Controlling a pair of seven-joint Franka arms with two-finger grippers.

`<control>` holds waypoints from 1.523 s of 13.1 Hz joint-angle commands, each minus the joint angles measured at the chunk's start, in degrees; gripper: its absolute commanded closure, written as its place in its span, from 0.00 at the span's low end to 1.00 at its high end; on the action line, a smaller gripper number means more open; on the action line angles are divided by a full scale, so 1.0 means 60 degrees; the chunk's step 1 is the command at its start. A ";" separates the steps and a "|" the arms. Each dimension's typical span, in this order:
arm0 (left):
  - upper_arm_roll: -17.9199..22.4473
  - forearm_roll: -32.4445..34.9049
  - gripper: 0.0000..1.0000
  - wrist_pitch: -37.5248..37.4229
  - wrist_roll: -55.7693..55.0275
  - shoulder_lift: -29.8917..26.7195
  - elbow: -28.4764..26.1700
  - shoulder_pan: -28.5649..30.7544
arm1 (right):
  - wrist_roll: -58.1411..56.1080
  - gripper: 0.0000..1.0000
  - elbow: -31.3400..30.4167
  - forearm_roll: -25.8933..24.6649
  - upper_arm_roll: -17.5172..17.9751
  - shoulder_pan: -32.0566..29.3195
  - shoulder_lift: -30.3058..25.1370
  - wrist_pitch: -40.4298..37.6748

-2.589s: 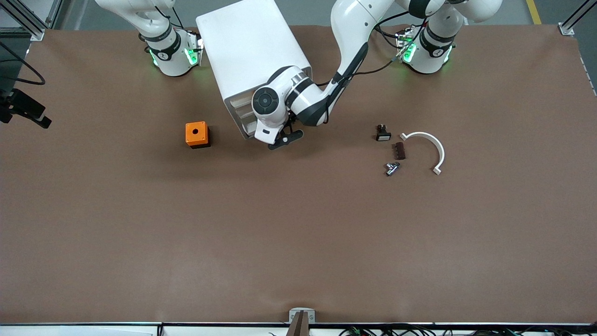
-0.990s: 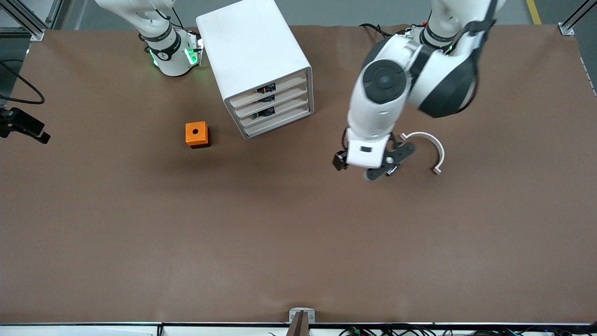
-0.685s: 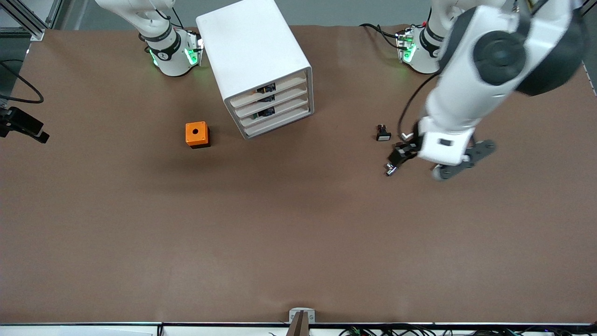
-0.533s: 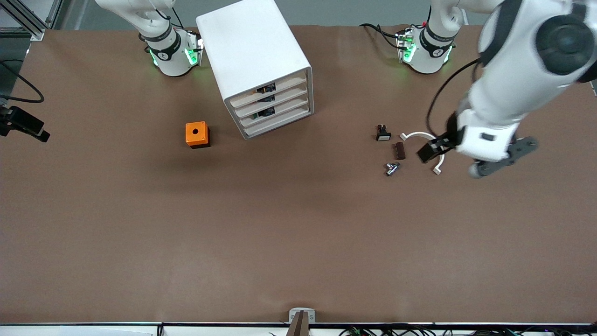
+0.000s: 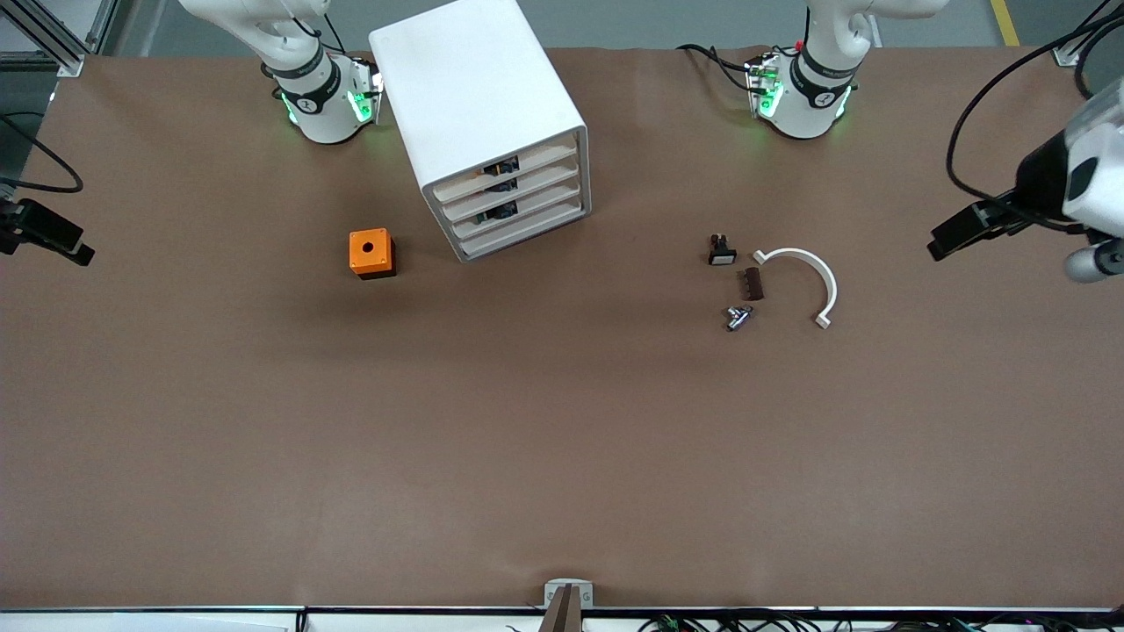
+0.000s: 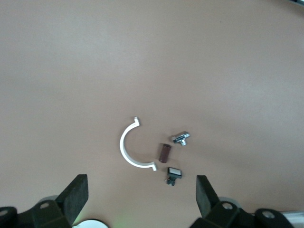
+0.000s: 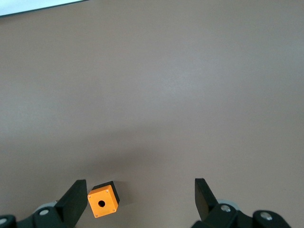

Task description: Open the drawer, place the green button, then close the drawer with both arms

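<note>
brown paper covers the desk [image 5: 562, 421] from end to end. a white cabinet [image 5: 479, 105] stands between the two arm bases, its three drawers all shut; the drawer [image 5: 525, 230] of the task is the lowest one, closed flush with the others. an orange box [image 5: 371, 253] with a hole in its top sits beside the cabinet, toward the right arm's end of the desk.

toward the left arm's end lies a small cluster: a black switch with a white face [image 5: 721, 250], a dark brown ridged piece [image 5: 752, 283], a small metal fitting [image 5: 738, 317] nearest the front camera, and a white half-ring clamp [image 5: 803, 281]. no green-capped button can be made out among them.

left hand [image 6: 142, 197] hangs high over the left arm's end of the desk, its fingers spread wide with nothing between them. right hand [image 7: 137, 197] is raised over the orange box region, fingers likewise wide apart and holding nothing.
</note>
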 commanded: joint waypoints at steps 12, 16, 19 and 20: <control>-0.1774 0.0513 0.00 0.0783 0.1684 -0.2329 -0.2773 0.2283 | 0.0069 0.00 0.0094 0.0006 0.0033 -0.0175 -0.0022 -0.0062; -0.1861 0.0499 0.00 0.0739 0.1685 -0.2314 -0.2656 0.2283 | 0.0069 0.00 0.0094 0.0006 0.0033 -0.0175 -0.0022 -0.0062; -0.1891 0.0498 0.00 0.0710 0.1699 -0.2256 -0.2582 0.2312 | 0.0069 0.00 0.0094 0.0006 0.0033 -0.0175 -0.0022 -0.0062; -0.1891 0.0484 0.00 0.0710 0.1699 -0.2241 -0.2582 0.2313 | 0.0069 0.00 0.0094 0.0006 0.0033 -0.0175 -0.0022 -0.0047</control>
